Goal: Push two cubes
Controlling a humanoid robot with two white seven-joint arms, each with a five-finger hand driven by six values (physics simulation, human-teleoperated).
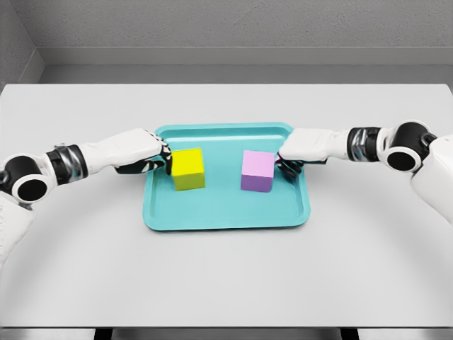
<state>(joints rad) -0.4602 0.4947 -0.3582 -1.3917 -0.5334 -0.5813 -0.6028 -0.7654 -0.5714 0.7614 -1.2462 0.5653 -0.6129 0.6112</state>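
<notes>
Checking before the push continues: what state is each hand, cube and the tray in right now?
left hand: fingers curled, against the yellow cube's left side
right hand: fingers curled, beside the purple cube's right side
yellow cube: flat in tray
purple cube: flat in tray
tray: flat on table

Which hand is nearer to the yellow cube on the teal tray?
Left. The left hand is right at the left side of the yellow cube. The right hand is beyond the purple cube, at the teal tray's right edge.
</notes>
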